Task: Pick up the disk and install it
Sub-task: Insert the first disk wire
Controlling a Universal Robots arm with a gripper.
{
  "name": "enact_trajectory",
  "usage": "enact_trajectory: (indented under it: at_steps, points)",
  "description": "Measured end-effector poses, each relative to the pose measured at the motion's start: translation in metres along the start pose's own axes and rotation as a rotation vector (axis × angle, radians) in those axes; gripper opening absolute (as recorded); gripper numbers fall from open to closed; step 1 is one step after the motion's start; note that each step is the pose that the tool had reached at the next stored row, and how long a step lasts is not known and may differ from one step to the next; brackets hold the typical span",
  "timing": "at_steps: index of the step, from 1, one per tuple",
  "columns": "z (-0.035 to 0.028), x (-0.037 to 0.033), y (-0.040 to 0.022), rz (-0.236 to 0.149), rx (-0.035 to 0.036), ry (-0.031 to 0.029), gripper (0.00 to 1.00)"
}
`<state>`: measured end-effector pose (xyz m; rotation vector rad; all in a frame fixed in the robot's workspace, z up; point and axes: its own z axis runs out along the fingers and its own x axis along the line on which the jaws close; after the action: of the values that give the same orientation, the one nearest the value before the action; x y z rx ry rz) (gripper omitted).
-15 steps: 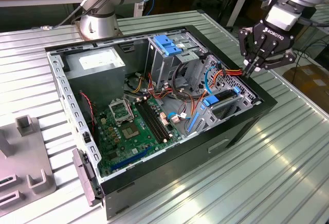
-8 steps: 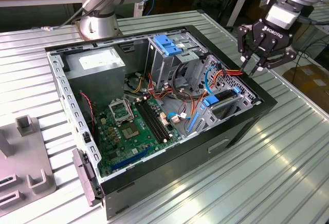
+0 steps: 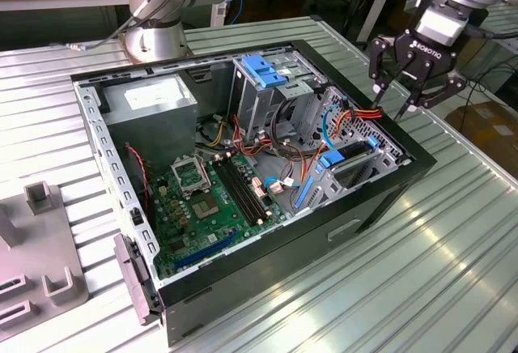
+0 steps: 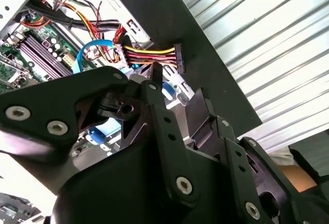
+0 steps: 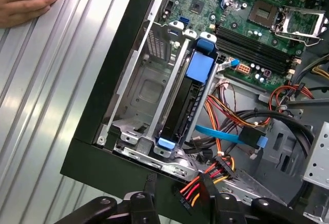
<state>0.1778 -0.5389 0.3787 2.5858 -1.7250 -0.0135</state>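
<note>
- The gripper (image 3: 399,86) hangs above the open computer case (image 3: 380,199), over its corner toward the exterior view's right, with its fingers (image 3: 379,68) spread apart and nothing between them.
- The disk (image 5: 187,106) stands on edge in the drive bay (image 5: 141,93) at that same corner of the case; its blue carrier frame shows as a blue tab (image 5: 198,66) at one end and a smaller blue clip (image 5: 167,143) at the other. In the exterior view the disk (image 3: 350,159) lies below the gripper and a little further into the case.
- The disk's long axis runs from the case's front edge inward toward the motherboard (image 5: 252,29), roughly parallel to the case's side wall.
- In the first wrist view the fingertips (image 5: 149,185) show over the case's black edge, near the clip end of the disk and not touching it.
- A loose power cable plug (image 5: 187,196) with red, yellow and orange wires hangs between the gripper and the disk; a blue data cable (image 5: 231,135) lies just beside the bay.
- Whether the disk is fully seated cannot be told: its face and label are hidden, only its top edge showing.
- A person's hand (image 5: 25,0) rests on the ribbed table (image 5: 41,106), well apart from the case.
</note>
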Motion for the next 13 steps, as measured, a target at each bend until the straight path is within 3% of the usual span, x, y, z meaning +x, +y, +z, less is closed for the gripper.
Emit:
enact_trajectory:
  at_steps: [5, 13]
  points:
    - [0.0030, 0.0001, -0.0007, -0.088, 0.0010, 0.0030, 0.45]
    - [0.0055, -0.0021, -0.0038, -0.183, 0.0021, 0.0061, 0.45]
